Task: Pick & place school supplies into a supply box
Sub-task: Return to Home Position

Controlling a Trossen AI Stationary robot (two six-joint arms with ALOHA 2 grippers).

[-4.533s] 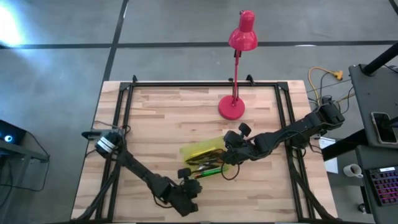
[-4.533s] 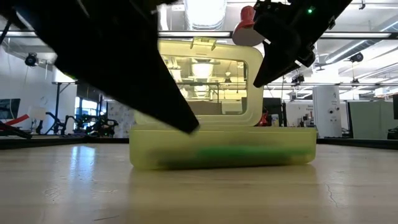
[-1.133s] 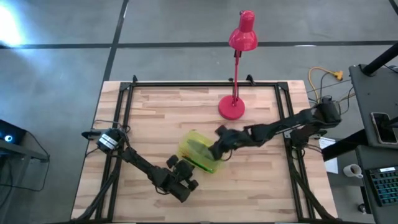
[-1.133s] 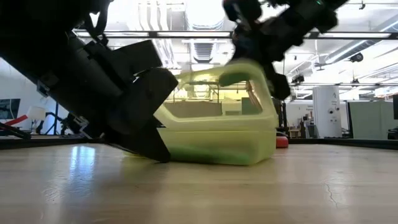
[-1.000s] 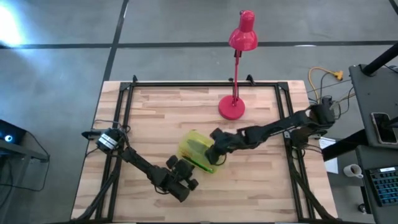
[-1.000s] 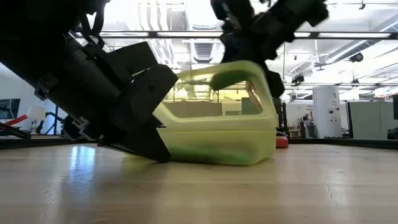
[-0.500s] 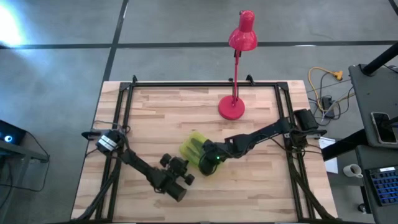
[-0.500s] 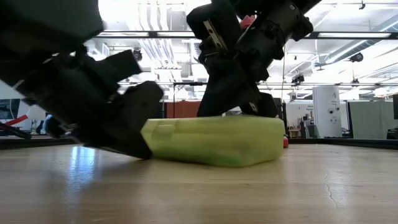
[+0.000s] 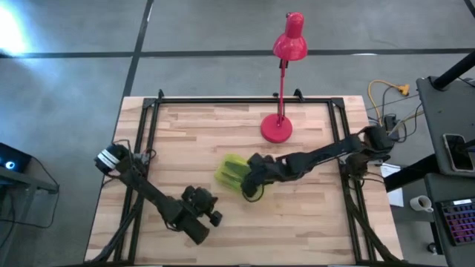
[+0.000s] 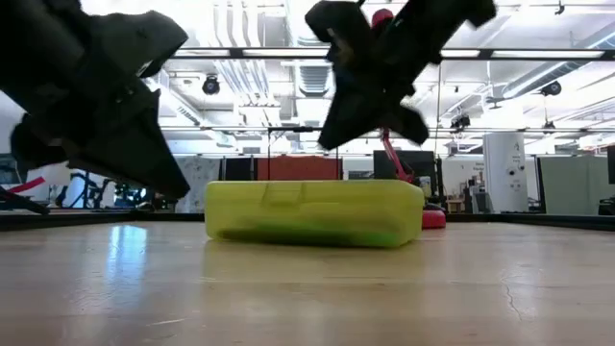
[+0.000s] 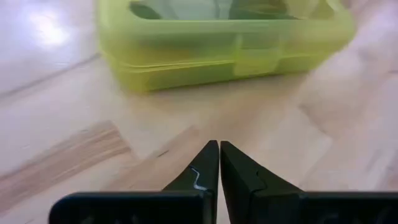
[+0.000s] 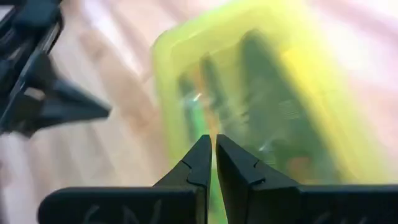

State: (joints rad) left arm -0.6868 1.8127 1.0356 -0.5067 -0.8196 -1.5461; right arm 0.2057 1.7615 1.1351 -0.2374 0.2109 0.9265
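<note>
The supply box (image 9: 231, 172) is a translucent yellow-green case. It lies flat on the table's middle with its lid shut (image 10: 312, 213). Dark and green pens show through the lid (image 12: 211, 99). My right gripper (image 9: 251, 185) is shut and hovers just above the box's right end, with a gap under it in the low view (image 10: 327, 142). My left gripper (image 9: 209, 211) is also shut. It hangs off the table, near-left of the box, and faces the box's long side (image 11: 224, 37). No supplies lie loose on the table.
A red desk lamp stands with its round base (image 9: 276, 127) on the far part of the table, behind the box, and its head reaches past the far edge. Black frame rails run along the table's left and right sides. Bare wood lies to the box's near side and right.
The lid came down under my right gripper and now sits shut. The box still lies flat. My right gripper has since lifted off the lid. My left gripper drew back from the box's left end toward the left.
</note>
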